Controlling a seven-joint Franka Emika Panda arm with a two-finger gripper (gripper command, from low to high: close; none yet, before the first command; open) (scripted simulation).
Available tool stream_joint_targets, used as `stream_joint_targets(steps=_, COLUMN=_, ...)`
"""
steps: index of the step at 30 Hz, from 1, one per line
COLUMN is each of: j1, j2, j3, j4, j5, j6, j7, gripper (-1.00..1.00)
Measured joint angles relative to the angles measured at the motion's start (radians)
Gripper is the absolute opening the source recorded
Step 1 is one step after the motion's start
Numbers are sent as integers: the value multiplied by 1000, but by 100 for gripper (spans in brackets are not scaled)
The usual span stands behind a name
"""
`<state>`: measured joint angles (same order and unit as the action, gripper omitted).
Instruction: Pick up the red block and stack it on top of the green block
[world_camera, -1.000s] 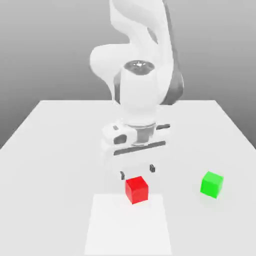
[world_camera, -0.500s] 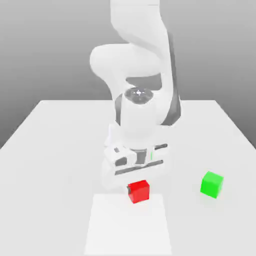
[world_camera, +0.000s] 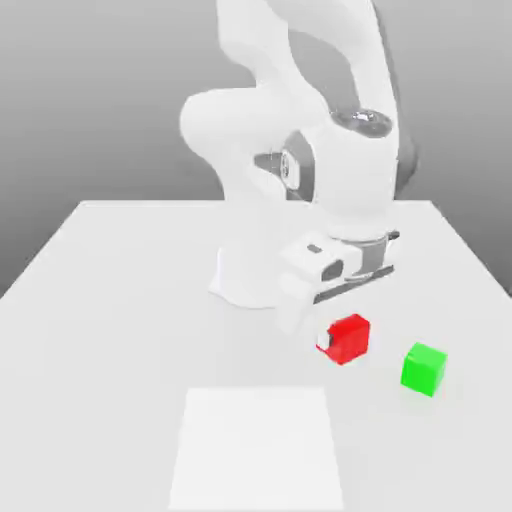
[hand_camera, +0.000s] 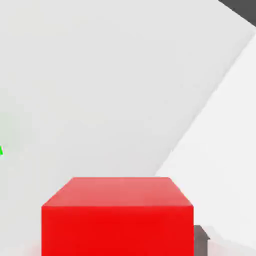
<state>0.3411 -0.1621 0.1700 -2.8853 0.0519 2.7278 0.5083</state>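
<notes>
In the exterior view, the red block (world_camera: 348, 339) is directly below the hand (world_camera: 327, 338), held between its fingers and slightly tilted. One fingertip (world_camera: 324, 340) shows against the block's side toward the exterior view's left. The hand is closed on the block, its fingers only as far apart as the block is wide. The green block (world_camera: 424, 369) sits on the pale surface (world_camera: 130, 330), near the red one but apart from it, toward the exterior view's right. A white rectangle (world_camera: 256, 450) lies on the surface, nearer the camera than either block.

In the hand view, the red block is close to the camera, one face and its neighbouring face showing. A dark fingertip (hand_camera: 201, 241) is against one side of it. A small sliver of green shows at the edge, well apart from the red block.
</notes>
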Motion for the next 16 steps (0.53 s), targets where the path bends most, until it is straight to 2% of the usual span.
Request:
stream_joint_targets(steps=4, j1=113, j2=5, j3=91, j4=53, j5=34, j6=-48, j7=8, gripper=-100)
stream_joint_targets(steps=6, j1=131, j2=37, j3=118, j4=68, j5=25, j6=-31, j7=22, gripper=-100)
stream_joint_targets(steps=12, j1=131, j2=217, j3=98, j4=80, j5=-119, j6=131, j7=128, gripper=-100)
stream_joint_targets(steps=13, j1=136, j2=244, j3=88, j4=80, j5=-142, j6=156, j7=144, gripper=100)
stream_joint_targets(steps=16, j1=136, j2=244, j3=88, j4=80, j5=-142, j6=156, j7=144, gripper=100)
